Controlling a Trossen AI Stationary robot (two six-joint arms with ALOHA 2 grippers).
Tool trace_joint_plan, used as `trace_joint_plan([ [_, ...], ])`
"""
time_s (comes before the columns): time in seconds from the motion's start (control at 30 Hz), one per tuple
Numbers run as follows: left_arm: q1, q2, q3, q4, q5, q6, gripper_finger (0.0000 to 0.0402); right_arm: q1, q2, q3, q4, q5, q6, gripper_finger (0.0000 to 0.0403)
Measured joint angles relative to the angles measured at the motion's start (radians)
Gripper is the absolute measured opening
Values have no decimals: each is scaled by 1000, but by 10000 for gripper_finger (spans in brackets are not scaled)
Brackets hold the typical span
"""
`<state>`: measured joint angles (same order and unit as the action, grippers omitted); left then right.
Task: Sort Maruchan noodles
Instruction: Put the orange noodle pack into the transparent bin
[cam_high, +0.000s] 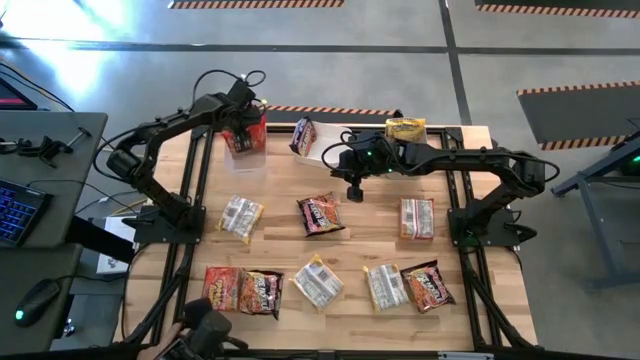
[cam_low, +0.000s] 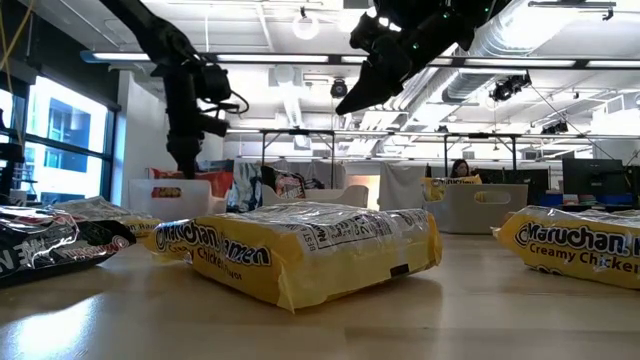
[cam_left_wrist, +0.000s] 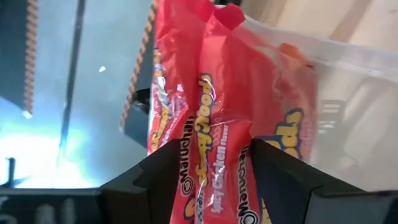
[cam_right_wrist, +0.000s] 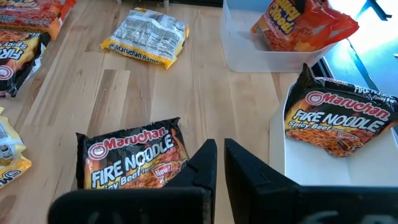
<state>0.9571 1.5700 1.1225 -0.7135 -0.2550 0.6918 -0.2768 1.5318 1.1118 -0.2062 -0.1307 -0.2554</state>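
While left end effector (cam_high: 245, 128) hangs over clear tub (cam_high: 247, 155) at surface's (cam_high: 360, 250) far-left edge, fingers (cam_left_wrist: 158, 180) parted either side of red packets (cam_left_wrist: 211, 124) in tub; grip or not, cannot tell. Right end effector (cam_high: 354, 192) closed, empty, above dark Fire Noodle packet (cam_high: 320, 213) mid-surface. Another dark packet (cam_high: 303, 136) in middle tub, yellow packet (cam_high: 405, 129) far right. Remaining packets scattered mid-surface and along near edge.

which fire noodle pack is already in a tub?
The dark Fire Noodle pack leaning upright in the middle white tub at the table's far edge. The other dark ones lie flat on the bare wood, like the one under the right claw.
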Motion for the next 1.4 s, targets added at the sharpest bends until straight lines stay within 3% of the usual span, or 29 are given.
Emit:
trace_joint_plan([
  [0.33, -15, -77, 0, 27, -36, -18, 188, 0, 0, 0, 0, 0, -13, 11],
  [0.57, -53, -130, 2, -150, -22, -285, 157, 0, 0, 0, 0, 0, -15, 11],
  [0.7, -77, -93, 1, -289, 29, -451, 115, 0, 0, 0, 0, 0, -17, 11],
  [0.83, -109, -39, 1, -272, -43, -478, 62, 0, 0, 0, 8, 1, -23, 11],
  [1.0, -130, 35, 1, -251, -31, -483, 9, 0, 0, 0, 8, 1, -17, 11],
  [1.4, -135, 159, 0, -250, -105, -596, 1, 0, 0, 0, 7, 10, -27, 11],
])
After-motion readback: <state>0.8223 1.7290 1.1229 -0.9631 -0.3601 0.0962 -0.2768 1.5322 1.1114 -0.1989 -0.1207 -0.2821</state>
